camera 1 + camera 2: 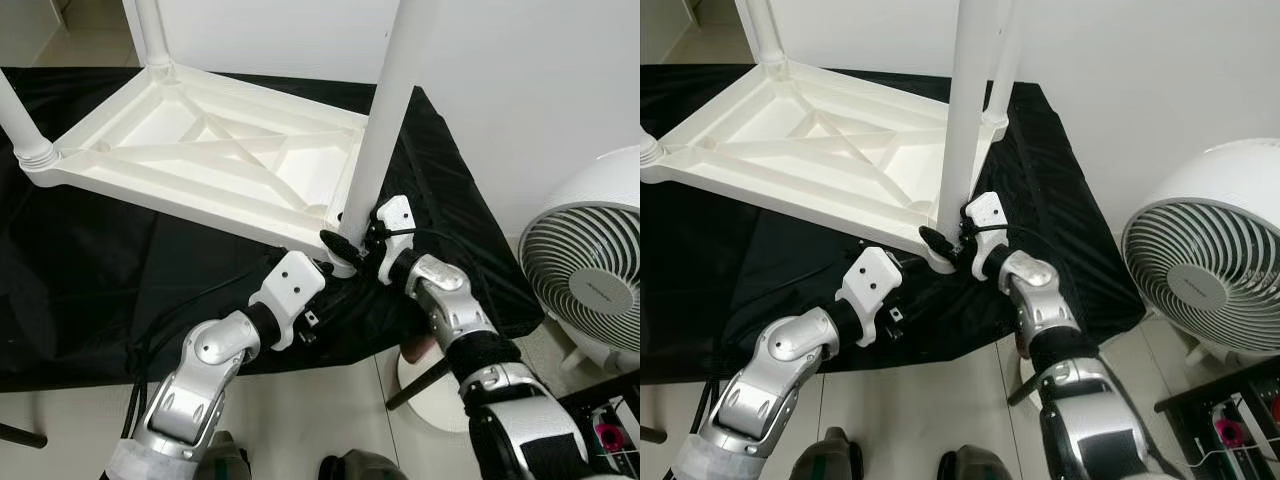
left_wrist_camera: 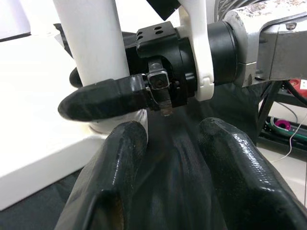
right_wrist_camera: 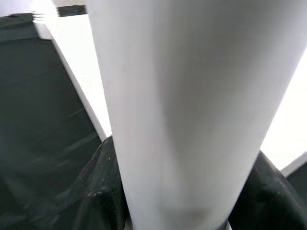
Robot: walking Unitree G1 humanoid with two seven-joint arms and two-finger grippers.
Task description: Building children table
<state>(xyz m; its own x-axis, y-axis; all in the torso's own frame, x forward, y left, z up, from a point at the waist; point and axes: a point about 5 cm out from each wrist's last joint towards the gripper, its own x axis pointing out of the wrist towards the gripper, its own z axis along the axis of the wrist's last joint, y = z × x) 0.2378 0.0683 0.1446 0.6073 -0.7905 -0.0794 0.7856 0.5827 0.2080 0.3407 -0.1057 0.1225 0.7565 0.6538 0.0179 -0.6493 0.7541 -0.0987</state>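
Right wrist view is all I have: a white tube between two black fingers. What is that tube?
Observer: A table leg, standing upright in the near corner of the upturned white tabletop.
Operator: Where is the right gripper on it?
Observer: The right gripper clamps the leg's base, just above its socket.
Operator: And the left arm?
Observer: The left gripper hovers open, just below the right one, over the black cloth.

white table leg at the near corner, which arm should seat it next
Right, most likely. The right gripper is already clamped round the white plastic table leg just above its corner socket on the upturned white plastic tabletop. The left gripper hangs open beside it over the black cloth, holding nothing.
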